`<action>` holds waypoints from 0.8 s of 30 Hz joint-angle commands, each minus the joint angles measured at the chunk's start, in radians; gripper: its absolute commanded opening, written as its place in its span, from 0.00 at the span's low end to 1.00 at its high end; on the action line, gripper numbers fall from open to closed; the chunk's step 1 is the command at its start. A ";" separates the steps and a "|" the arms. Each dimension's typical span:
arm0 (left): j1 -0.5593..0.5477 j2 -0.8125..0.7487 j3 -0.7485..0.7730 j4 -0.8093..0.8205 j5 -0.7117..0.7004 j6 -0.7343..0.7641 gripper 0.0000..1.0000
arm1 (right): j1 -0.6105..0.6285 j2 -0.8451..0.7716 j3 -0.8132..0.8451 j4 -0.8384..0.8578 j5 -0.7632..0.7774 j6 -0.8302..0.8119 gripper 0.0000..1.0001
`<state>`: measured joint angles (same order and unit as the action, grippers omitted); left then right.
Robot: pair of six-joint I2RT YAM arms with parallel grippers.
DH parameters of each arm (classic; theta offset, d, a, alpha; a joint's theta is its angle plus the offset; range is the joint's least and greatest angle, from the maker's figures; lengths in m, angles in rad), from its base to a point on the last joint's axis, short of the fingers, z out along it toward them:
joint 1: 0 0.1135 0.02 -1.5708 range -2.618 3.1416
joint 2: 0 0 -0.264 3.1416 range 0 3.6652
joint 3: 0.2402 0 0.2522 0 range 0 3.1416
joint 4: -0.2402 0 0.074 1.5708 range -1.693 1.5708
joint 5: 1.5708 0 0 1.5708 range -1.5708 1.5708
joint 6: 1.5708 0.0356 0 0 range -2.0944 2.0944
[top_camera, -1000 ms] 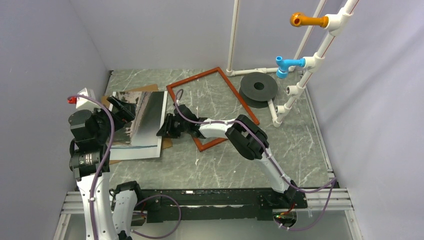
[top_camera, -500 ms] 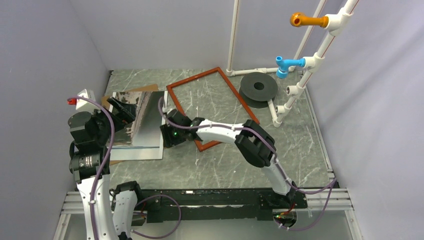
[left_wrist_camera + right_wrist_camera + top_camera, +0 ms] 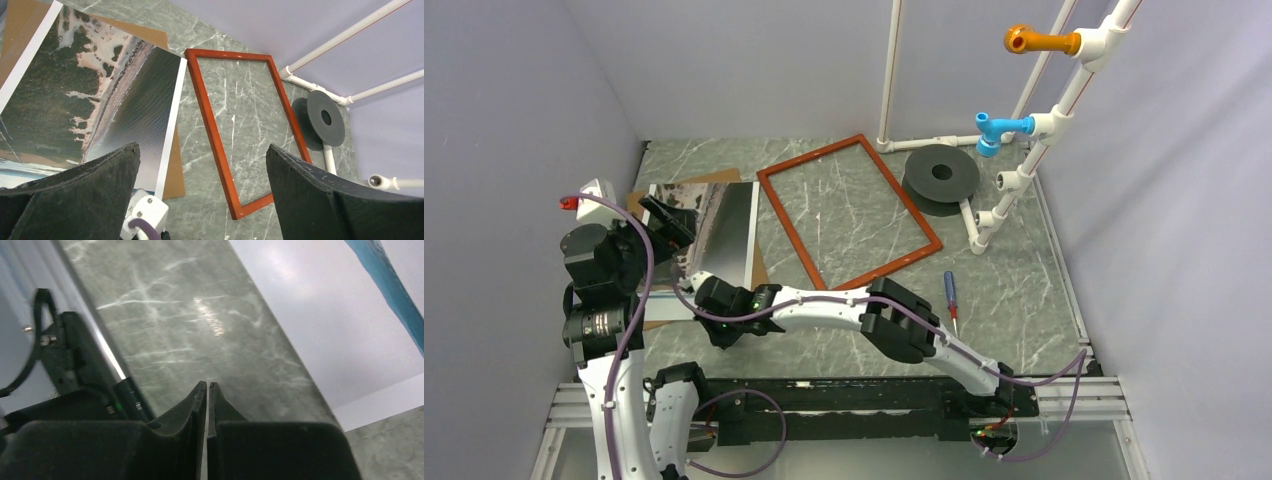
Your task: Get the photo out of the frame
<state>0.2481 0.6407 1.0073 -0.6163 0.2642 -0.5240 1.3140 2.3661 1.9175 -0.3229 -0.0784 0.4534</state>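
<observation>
Looks like the photo (image 3: 724, 225) is already freed
Up front the right gripper (image 3: 714, 312) is pressed together at the photo's near edge (grip can't be confirmed). The left gripper (image 3: 202, 150) is held wide apart above. The photo is laid beside the empty frame (image 3: 902, 192), so a clean lift-away is likely needed.

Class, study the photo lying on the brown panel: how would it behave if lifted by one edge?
Probably floppy: the photo is a thin flat sheet, so it would likely sag from one held edge. Its surface shines pale in the top view, so a grip may slip.
</observation>
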 commanded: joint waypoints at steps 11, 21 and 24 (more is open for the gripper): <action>-0.001 -0.003 0.030 0.000 -0.002 0.026 0.99 | -0.097 -0.025 -0.153 0.003 0.330 0.058 0.04; -0.001 0.003 0.033 0.002 0.012 0.017 0.99 | -0.202 -0.161 -0.309 0.079 0.379 0.052 0.06; -0.001 0.000 0.037 -0.011 -0.004 0.034 0.99 | -0.202 -0.212 -0.342 0.094 0.381 0.034 0.07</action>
<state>0.2481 0.6415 1.0084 -0.6186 0.2642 -0.5125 1.1213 2.2292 1.6196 -0.2211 0.2584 0.5152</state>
